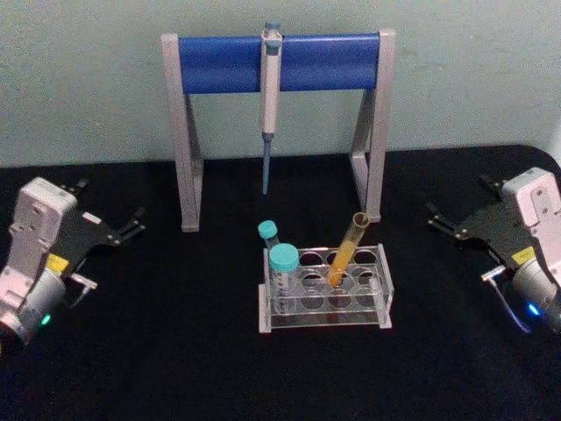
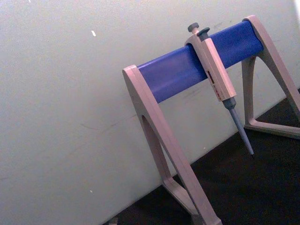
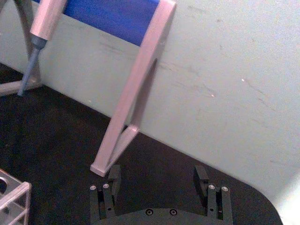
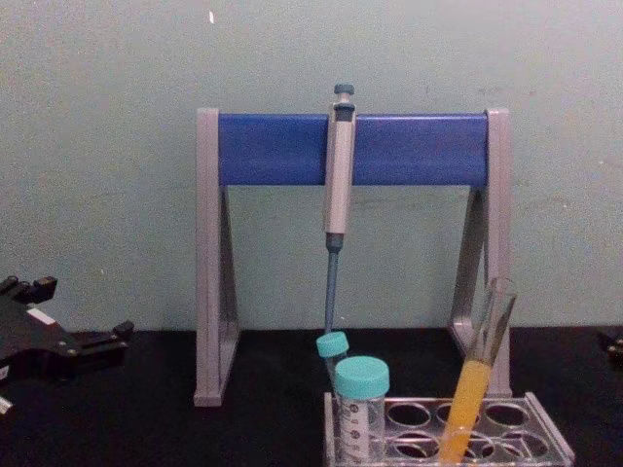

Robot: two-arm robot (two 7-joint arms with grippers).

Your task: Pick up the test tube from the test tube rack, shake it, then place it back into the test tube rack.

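The test tube [image 1: 348, 248] leans tilted in the test tube rack [image 1: 387, 296], mid-table on a black table [image 1: 175, 351] before a pale green wall [image 1: 88, 88]. The left gripper [image 1: 111, 201] and right gripper [image 1: 457, 196] sit at either side, fingers spread and empty. Any print on their yellow stickers [image 1: 58, 261] seems too small to read.

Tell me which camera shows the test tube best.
The head view: the test tube shows from mouth down into the test tube rack. The chest view sees the test tube from the side, bottom cut off at the edge. The left wrist view faces the pipette stand; the right wrist view catches a rack corner.
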